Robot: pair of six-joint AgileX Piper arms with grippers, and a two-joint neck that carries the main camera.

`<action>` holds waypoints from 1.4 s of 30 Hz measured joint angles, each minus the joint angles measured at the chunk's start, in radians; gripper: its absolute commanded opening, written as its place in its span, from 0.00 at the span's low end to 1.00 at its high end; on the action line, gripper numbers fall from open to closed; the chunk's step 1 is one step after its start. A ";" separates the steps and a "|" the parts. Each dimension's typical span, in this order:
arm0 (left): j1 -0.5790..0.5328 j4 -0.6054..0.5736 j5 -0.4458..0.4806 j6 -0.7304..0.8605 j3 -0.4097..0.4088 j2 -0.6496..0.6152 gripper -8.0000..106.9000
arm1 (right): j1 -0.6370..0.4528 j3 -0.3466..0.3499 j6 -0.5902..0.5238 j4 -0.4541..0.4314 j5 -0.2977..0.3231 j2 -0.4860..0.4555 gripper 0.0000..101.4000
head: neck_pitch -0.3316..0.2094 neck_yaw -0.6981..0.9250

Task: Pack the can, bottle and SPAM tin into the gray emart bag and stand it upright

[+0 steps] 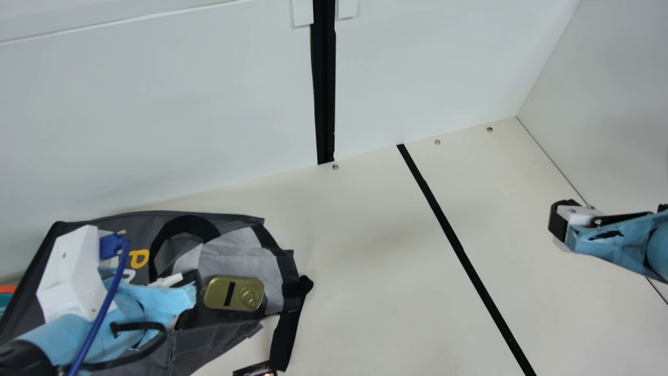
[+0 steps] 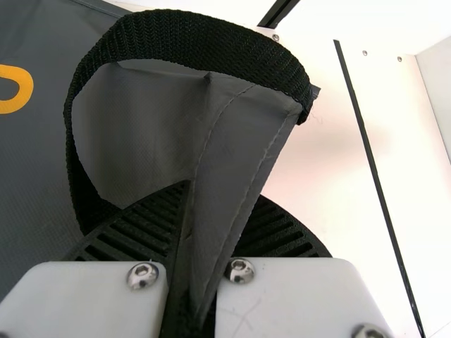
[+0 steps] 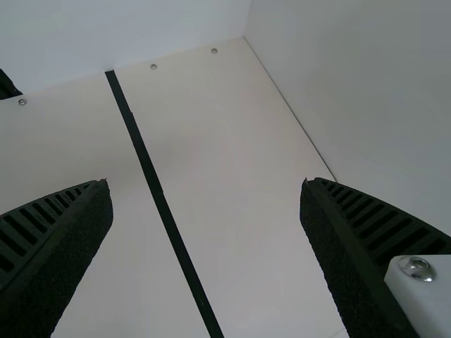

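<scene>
The gray bag (image 1: 219,344) lies on its side at the left of the table, its mouth spread toward the middle. At that mouth rests the SPAM tin (image 1: 222,293), gold lid up. My left gripper (image 1: 194,279) is beside the tin. In the left wrist view, the left gripper (image 2: 187,246) is shut on the fabric edge of the bag (image 2: 229,169), close to a black strap handle (image 2: 190,35). Far to the right, my right gripper (image 1: 561,222) is held away from the bag; in the right wrist view, the right gripper (image 3: 206,211) is open with nothing between its fingers.
A black tape line (image 1: 464,256) crosses the table (image 1: 365,292) between bag and right arm. White walls (image 1: 156,104) stand behind and at the right. A small dark object (image 1: 255,369) is at the bottom edge, an orange and teal thing (image 1: 6,297) at the left edge.
</scene>
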 measured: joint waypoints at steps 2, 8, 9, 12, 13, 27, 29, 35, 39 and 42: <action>0.000 0.000 0.000 0.000 0.000 0.000 0.00 | 0.000 -0.001 -0.001 0.003 0.000 0.001 0.94 | 0.000 0.002; 0.000 0.000 0.000 0.000 0.000 0.000 0.00 | 0.010 -0.014 -0.021 0.001 -0.001 0.014 0.94 | 0.000 0.000; 0.000 0.000 0.000 0.000 0.000 0.000 0.00 | 0.011 -0.017 -0.026 0.001 -0.002 0.016 0.94 | 0.000 0.002; 0.000 0.000 0.000 0.000 0.000 0.000 0.00 | 0.020 -0.026 -0.041 -0.002 -0.002 0.025 0.94 | 0.002 0.002; 0.000 0.000 0.000 0.000 0.000 0.000 0.00 | 0.021 -0.028 -0.044 -0.002 -0.001 0.028 0.94 | 0.000 0.000; 0.000 0.000 0.000 0.000 0.000 0.000 0.00 | 0.051 -0.046 -0.103 0.030 -0.001 0.096 0.94 | 0.000 0.002; 0.000 0.000 0.000 0.000 0.000 0.000 0.00 | 0.057 -0.046 -0.109 0.044 -0.001 0.107 0.94 | 0.000 0.000; 0.000 0.000 0.000 0.000 0.000 0.000 0.00 | 0.072 -0.048 -0.147 0.071 -0.001 0.141 0.94 | 0.000 0.002; 0.000 0.000 0.000 0.000 0.000 0.000 0.00 | 0.080 -0.049 -0.173 0.095 -0.005 0.167 0.94 | 0.000 0.000; 0.000 0.000 0.000 0.000 0.000 0.000 0.00 | 0.086 -0.036 -0.195 0.111 -0.022 0.186 0.94 | 0.000 0.002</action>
